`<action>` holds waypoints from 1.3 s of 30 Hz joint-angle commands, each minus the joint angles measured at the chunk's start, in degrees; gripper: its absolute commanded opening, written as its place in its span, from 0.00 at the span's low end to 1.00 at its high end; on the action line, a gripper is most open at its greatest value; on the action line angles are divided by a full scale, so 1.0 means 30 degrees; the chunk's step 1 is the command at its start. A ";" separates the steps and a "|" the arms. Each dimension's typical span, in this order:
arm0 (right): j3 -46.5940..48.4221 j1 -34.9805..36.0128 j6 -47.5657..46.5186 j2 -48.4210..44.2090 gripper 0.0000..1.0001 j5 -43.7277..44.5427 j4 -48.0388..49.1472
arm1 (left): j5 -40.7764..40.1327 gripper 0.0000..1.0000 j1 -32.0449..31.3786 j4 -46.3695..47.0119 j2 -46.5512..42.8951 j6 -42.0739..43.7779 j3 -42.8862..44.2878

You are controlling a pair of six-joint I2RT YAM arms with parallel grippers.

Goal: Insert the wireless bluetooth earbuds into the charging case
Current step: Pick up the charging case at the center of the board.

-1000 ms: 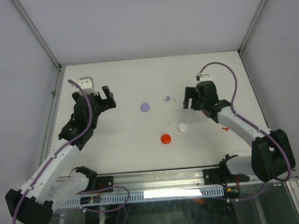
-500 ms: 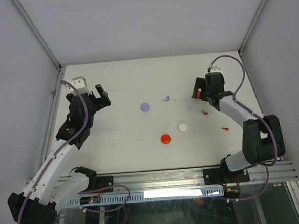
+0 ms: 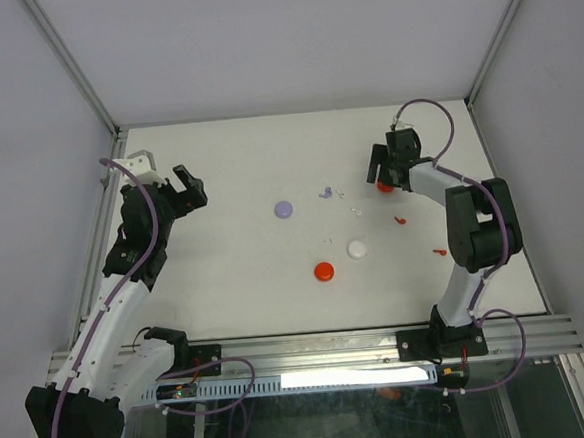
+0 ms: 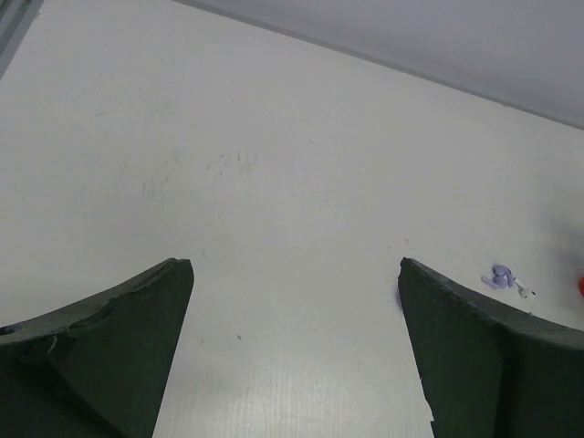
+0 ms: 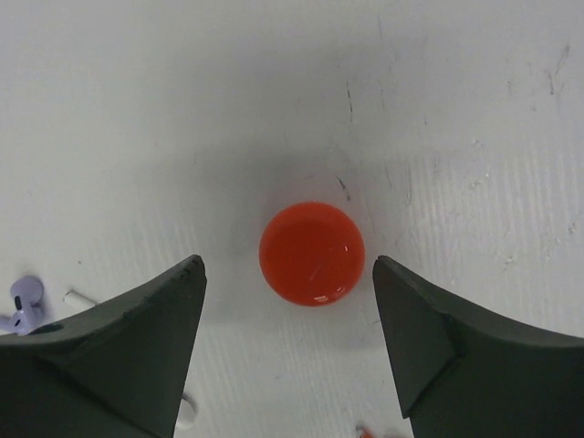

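Observation:
My right gripper (image 3: 384, 169) is open at the back right, pointing down, and a round red disc (image 3: 385, 185) lies on the table between its fingers. In the right wrist view the gripper (image 5: 287, 262) straddles this disc (image 5: 312, 254) without touching it. A lilac earbud (image 3: 325, 192) lies to its left, also showing in the right wrist view (image 5: 26, 297). Tiny white earbuds (image 3: 355, 212) and two red earbuds (image 3: 399, 220) (image 3: 439, 252) lie scattered nearby. My left gripper (image 3: 186, 185) is open and empty at the far left, as the left wrist view (image 4: 294, 265) shows.
A lilac disc (image 3: 283, 209), a white disc (image 3: 357, 247) and a second red disc (image 3: 324, 271) lie mid-table. The metal frame posts and white walls enclose the table at the back and sides. The left wrist view shows the lilac earbud (image 4: 499, 276) far off.
My right gripper has swung toward the back right; a red disc now lies between its open fingers and a red earbud shows in front of it. My left gripper has drawn back to the left.

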 commanded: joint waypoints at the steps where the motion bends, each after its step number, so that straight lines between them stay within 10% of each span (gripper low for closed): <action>1: 0.1785 -0.0078 -0.0932 0.1074 0.76 0.0011 -0.0241 | 0.1296 0.99 0.0217 0.1357 -0.0274 -0.0098 -0.0090; 19: 0.2324 -0.0333 -0.1886 0.2351 0.50 -0.0807 -0.1517 | 0.3456 0.99 0.0511 0.1597 0.0731 -0.0476 0.0016; 39: -0.0230 0.4915 -0.5309 -0.5723 0.36 -0.4114 -0.1143 | 0.9495 0.99 0.0523 0.2144 -0.0218 -0.2358 -0.0748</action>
